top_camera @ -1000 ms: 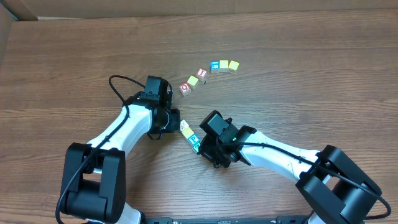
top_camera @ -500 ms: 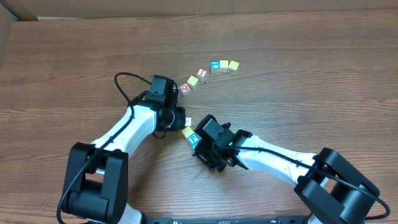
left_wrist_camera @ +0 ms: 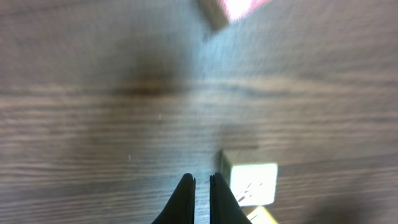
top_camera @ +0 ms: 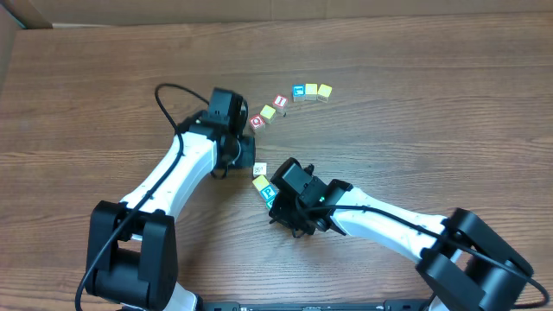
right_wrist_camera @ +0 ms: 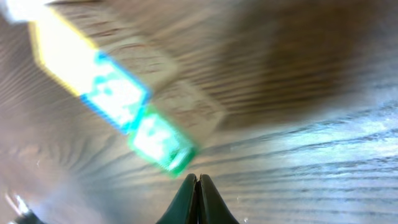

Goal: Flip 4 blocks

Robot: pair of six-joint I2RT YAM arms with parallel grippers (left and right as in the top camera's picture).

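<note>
Now, with my right hand (right_wrist_camera: 196, 178) pinched closed and empty just beside the green block (right_wrist_camera: 158, 144) ending the row of four blocks (top_camera: 265, 187) on the surface (top_camera: 432, 130), and my left hand (left_wrist_camera: 202, 178) closed, empty, by the cream block (left_wrist_camera: 252, 183), I judge flipping underway: next, tip one over

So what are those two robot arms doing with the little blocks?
Two arms are working on a short line of four small blocks in the middle of the table. The left gripper is closed and empty, beside the white block at one end. The right gripper, also closed and empty, is next to the green block at the other end. A curve of other blocks sits farther back.
</note>
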